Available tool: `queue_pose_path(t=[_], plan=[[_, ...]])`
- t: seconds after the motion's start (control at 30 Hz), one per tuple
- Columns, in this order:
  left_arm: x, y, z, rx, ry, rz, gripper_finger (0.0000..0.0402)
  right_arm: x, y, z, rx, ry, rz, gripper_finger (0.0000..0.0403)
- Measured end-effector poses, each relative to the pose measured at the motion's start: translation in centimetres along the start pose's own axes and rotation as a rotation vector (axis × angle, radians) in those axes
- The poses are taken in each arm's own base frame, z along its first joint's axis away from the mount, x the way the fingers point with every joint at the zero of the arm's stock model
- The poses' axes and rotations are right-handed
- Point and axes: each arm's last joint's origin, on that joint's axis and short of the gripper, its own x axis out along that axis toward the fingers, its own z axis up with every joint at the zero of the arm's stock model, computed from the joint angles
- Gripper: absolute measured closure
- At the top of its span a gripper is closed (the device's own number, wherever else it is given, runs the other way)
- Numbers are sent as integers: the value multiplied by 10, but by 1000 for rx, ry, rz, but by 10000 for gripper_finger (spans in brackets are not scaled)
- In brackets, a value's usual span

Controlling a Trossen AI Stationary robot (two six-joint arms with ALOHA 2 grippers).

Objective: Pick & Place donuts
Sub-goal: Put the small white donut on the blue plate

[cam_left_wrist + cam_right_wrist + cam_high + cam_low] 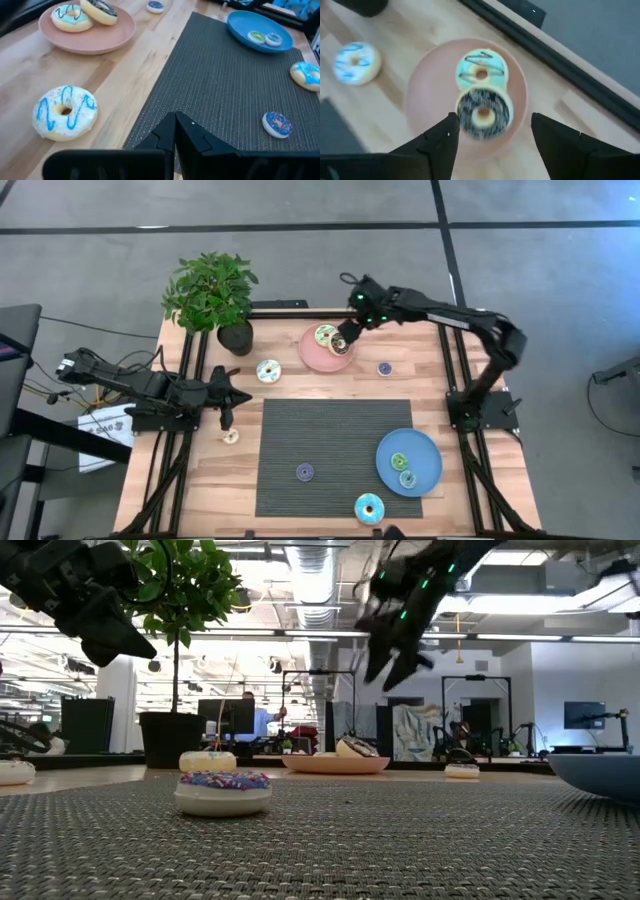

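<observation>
High view: I find the right gripper (345,340) hanging over the pink plate (312,355) at the worktop's (215,470) twelve o'clock, fingers spread and empty above a dark-iced donut (483,114) and a green-iced donut (481,68) touching it. My left gripper (226,420) waits at nine o'clock, fingers clenched on nothing.

Two donuts (482,95) on pink plate (422,92)

purple donut on mat (335,430), potted plant (212,295) blocking corner
</observation>
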Motion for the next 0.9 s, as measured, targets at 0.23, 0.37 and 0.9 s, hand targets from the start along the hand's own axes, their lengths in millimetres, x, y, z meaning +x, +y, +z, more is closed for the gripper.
queue_pose_path(t=[0.23, 0.37, 0.9], plan=[[0, -1, 1, 92, -10, -6, 392, -42, 37, -56, 85, 19, -47, 163], [0, 0, 1, 117, -9, -5, 385, -46, 52, -92, 177, 24, -87, 163], [0, 0, 4, 98, -57, 43, 376, -13, 50, -134, 286, 284, -253, 163]])
